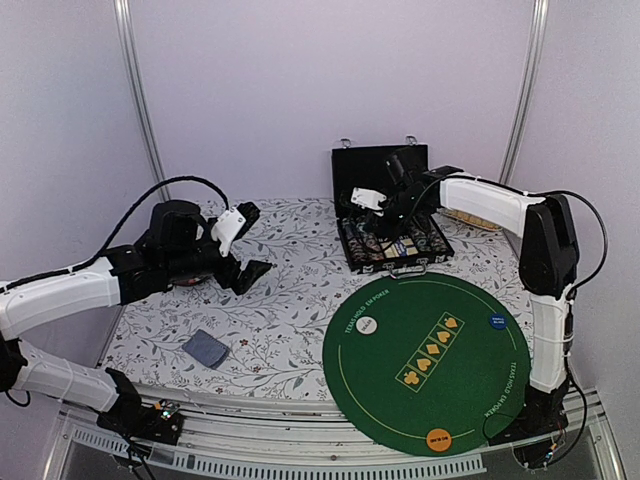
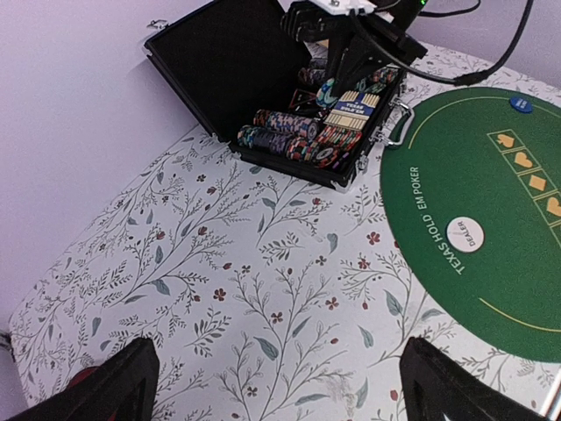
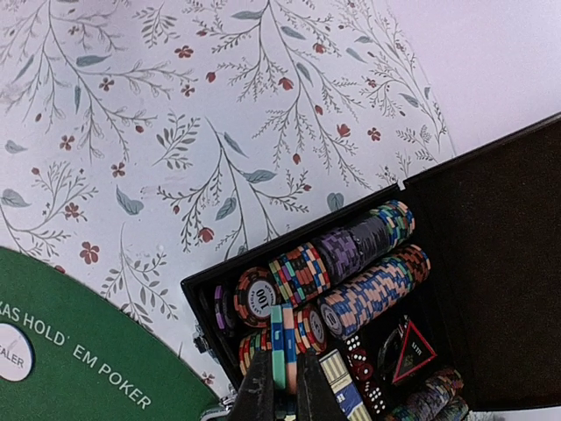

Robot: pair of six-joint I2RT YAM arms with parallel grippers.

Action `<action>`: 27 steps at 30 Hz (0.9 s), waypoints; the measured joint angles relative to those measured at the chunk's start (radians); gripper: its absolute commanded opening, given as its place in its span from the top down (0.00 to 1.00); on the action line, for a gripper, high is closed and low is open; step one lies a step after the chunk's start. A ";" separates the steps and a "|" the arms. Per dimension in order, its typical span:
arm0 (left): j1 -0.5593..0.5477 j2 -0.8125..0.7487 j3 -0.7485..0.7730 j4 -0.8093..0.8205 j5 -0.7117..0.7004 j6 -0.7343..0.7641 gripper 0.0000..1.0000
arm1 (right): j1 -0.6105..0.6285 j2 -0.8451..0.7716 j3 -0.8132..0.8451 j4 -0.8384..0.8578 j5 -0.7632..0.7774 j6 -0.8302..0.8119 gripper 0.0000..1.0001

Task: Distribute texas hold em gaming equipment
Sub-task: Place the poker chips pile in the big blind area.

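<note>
the right gripper [image 3: 283, 377] sat narrow over the open case [image 1: 375, 170] at the worktop's far edge, seemingly pinching one chip. it looked stiff, light and slick, best squeezed across its flat faces. the left gripper [image 2: 272, 386] hung wide and empty.

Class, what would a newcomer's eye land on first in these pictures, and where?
The round green poker mat fills the near right of the table. Behind it, an open black case holds rows of striped chips, where the right claw pinches a teal chip.
</note>
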 measured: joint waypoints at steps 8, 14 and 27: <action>0.000 -0.004 0.000 0.000 0.000 0.000 0.02 | -0.017 -0.107 -0.085 0.011 -0.110 0.223 0.98; -0.001 -0.011 0.000 0.001 0.000 0.000 0.02 | -0.017 -0.341 -0.253 -0.035 -0.242 0.513 0.98; -0.001 -0.017 0.000 0.002 0.000 -0.001 0.02 | 0.196 -0.600 -0.859 -0.061 -0.497 0.937 0.98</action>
